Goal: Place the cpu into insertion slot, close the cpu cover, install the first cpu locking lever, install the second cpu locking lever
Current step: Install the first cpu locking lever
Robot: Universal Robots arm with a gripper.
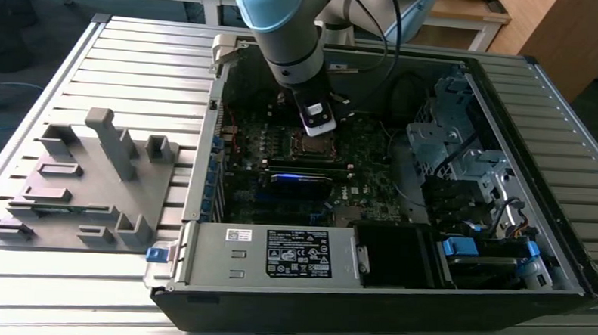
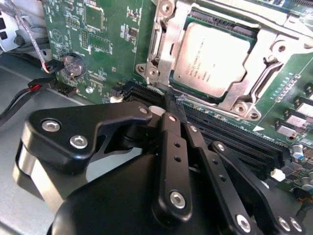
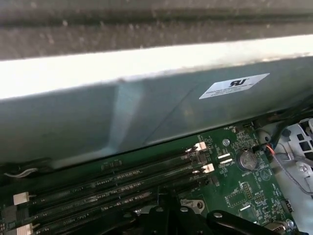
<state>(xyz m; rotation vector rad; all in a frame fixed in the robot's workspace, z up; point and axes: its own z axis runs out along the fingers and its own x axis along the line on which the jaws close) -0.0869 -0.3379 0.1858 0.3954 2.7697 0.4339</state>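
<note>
We see the cpu (image 2: 215,54) lying flat inside the insertion slot (image 2: 222,22), and the cpu cover (image 2: 266,46) is down over its edges, so we judge the work to be at the locking levers. The hand (image 2: 172,105) hangs just beside the socket, above the memory slots (image 2: 230,134). Its fingers look pressed together with nothing between them. In the exterior view the socket sits just above the middle of the frame, inside the open computer case (image 1: 567,262) on the slatted table (image 1: 132,47).

To do this step well, we would press only on a lever's free end. We would keep the tip off the chip's metal top and clear of the white slot latches, and sweep the lever sideways under its catch rather than forcing it straight down. We cannot tell whether either lever is latched.

We count one cpu, one cover and one slot. Two metal rods edge the cover: a bent lever wire (image 2: 271,73) and a straight bar (image 2: 244,10). There is one coin battery (image 2: 73,64), and at least three memory slots show in the first wrist view.
</note>
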